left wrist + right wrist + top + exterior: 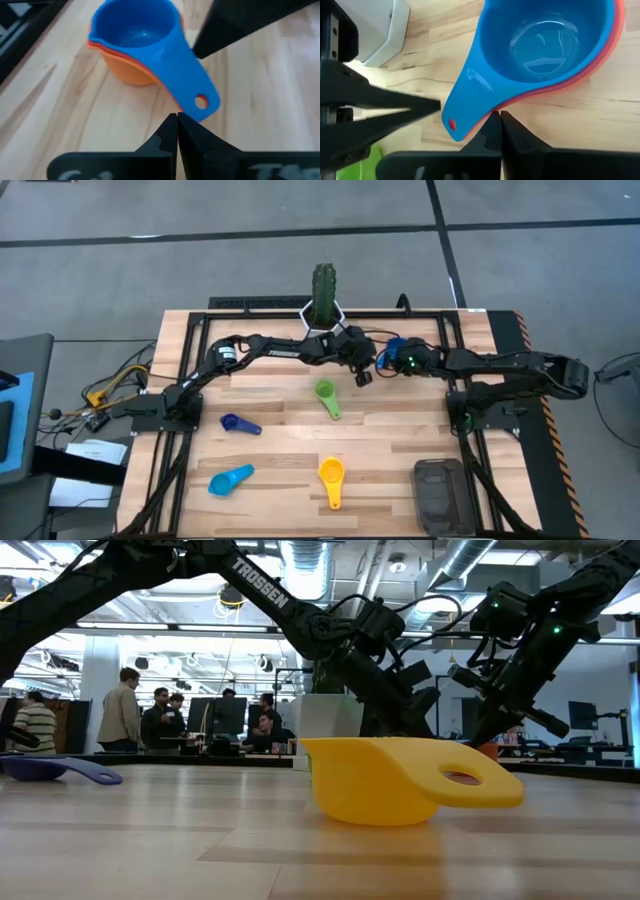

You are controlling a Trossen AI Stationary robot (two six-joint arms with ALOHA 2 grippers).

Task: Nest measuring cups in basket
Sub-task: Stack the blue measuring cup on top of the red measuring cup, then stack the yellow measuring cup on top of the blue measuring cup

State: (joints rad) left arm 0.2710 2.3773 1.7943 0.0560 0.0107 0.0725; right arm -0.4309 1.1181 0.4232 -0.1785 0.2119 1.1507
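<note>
Glossy plastic blue cup (pixel 142 35) sits nested in an orange one (pixel 127 70) on the pale wood-plank table (pixel 290 445), near the cactus pot (pixel 322 315) – open-plan office behind. Both grippers, left (pixel 177 122) and right (pixel 497 120), are pinched closed and empty, tips right by the blue handle. Dark grey basket (pixel 440 495) sits well apart at the table's near edge.

From above, both hands cover most of the blue cup (pixel 394 350) and the orange cup beneath it entirely. The basket (pixel 440 492) runs off the near edge. The people (pixel 150 718) beyond the tabletop are plain to see in the low view.
</note>
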